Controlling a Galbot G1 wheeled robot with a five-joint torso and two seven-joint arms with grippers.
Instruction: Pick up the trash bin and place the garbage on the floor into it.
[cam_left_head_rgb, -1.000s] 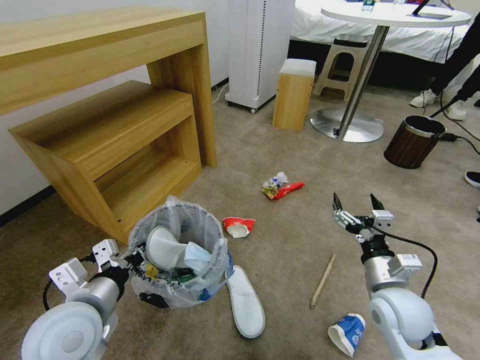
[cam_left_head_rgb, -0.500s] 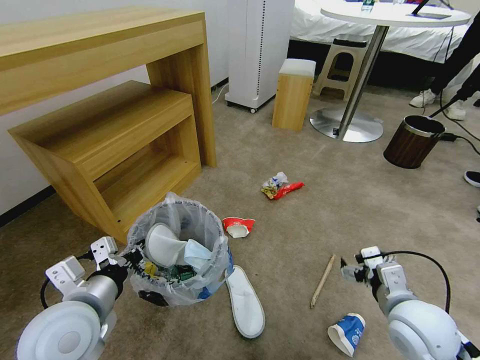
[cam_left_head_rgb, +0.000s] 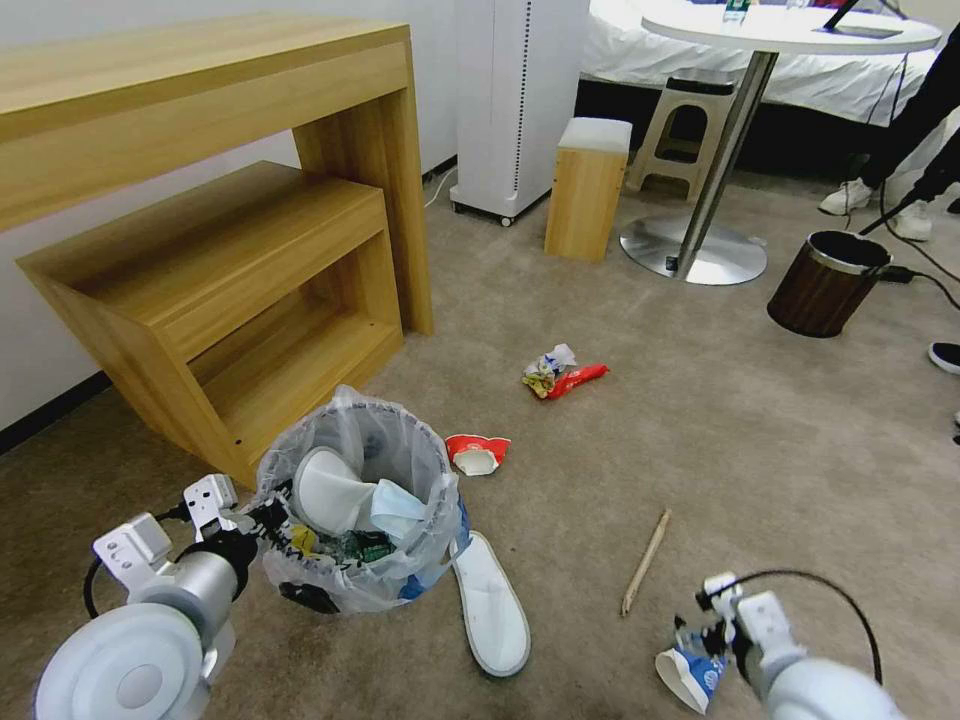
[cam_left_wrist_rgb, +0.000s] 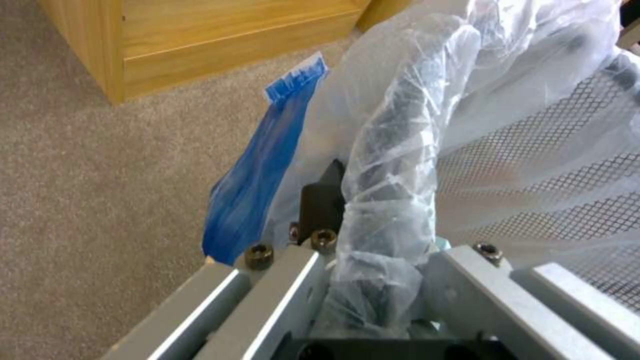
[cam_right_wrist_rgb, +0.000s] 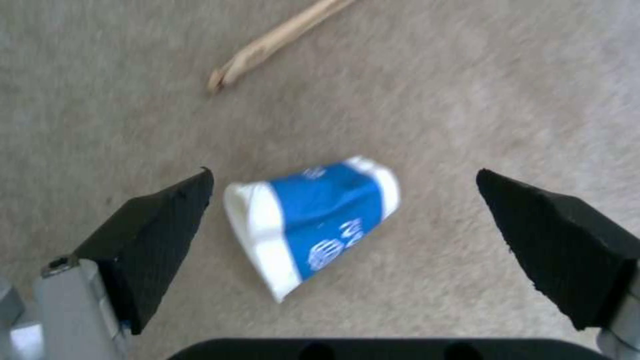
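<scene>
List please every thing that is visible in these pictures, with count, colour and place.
trash bin: one, dark, clear bag, by the shelf unit
slipper: one on the floor, white, beside the bin
blue paper cup: one, blue-white, lying on the floor
wooden stick: one, tan, floor
crushed cup: one, red-white, floor
wrapper: one, red, mid-floor
floor: beige carpet
shelf unit: one, light wood
brown bin: one, far right
left end effector: shut on the bin's rim
right end effector: open over the blue cup
</scene>
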